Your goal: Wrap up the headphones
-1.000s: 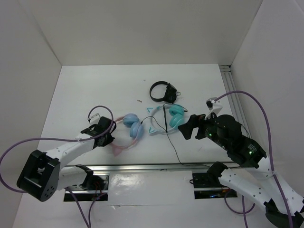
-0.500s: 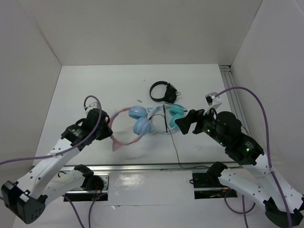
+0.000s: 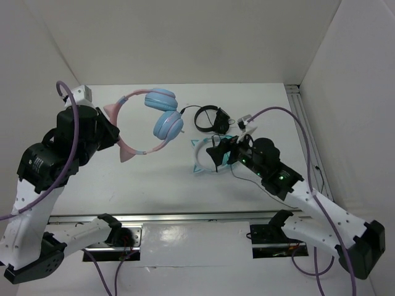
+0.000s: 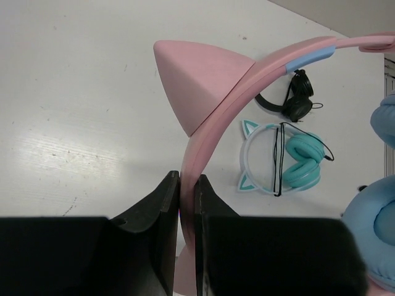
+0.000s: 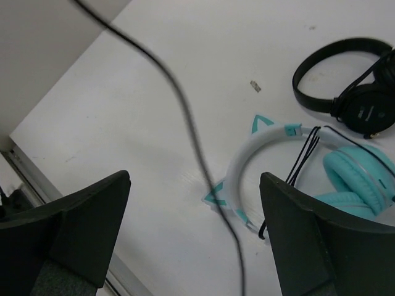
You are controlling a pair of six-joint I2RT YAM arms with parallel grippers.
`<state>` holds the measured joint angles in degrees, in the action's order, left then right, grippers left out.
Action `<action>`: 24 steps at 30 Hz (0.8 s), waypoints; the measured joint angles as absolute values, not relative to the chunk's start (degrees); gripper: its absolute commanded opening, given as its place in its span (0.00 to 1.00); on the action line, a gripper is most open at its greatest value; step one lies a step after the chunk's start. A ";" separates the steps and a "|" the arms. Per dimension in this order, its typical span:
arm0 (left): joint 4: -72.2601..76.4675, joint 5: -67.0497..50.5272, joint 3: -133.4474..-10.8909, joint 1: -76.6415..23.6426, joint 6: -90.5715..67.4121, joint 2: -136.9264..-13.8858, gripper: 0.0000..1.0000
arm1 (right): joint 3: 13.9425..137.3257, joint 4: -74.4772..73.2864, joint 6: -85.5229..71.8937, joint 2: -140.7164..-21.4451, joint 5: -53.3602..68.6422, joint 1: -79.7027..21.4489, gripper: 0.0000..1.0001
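White walls [image 3: 185,43] close in the surface [image 3: 99,179] at its left, far and right edges; a metal rail [image 3: 303,126] runs down the right edge. The widest bare stretch lies across the left half and along the near edge.

The left hand [image 4: 187,203] is clamped on the pink band of the headphones [image 3: 168,125] just beside a cat ear. It holds them in the air over the far-left part, with the blue cups hanging toward the middle.

The right hand [image 5: 194,216] is spread wide and grips nothing, well above the teal-cupped pair [image 3: 199,157] right of centre. A blurred thin dark cable [image 5: 179,105] crosses its gap.

The black pair [image 3: 207,118] lies just beyond, toward the far edge, with a small speck [image 5: 255,86] to its left.
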<state>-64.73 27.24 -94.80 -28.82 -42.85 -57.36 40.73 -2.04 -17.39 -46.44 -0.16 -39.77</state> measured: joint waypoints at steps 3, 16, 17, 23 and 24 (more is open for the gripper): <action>-66.57 27.70 -98.85 -28.82 -41.52 -59.37 0.00 | 38.94 1.76 -16.97 -52.75 0.27 -39.77 0.78; -69.54 30.11 -100.57 -28.82 -40.34 -59.72 0.00 | 37.82 8.25 -15.57 -55.29 0.69 -39.77 0.67; -69.52 30.15 -100.57 -28.82 -40.36 -59.68 0.00 | 37.80 8.45 -15.57 -55.33 1.17 -39.77 0.67; -69.52 30.11 -100.57 -28.82 -40.34 -59.44 0.00 | 36.47 11.38 -15.55 -56.49 3.05 -39.77 0.69; -69.52 30.11 -100.57 -28.82 -40.34 -59.42 0.00 | 36.12 12.14 -15.55 -57.36 3.70 -39.77 0.66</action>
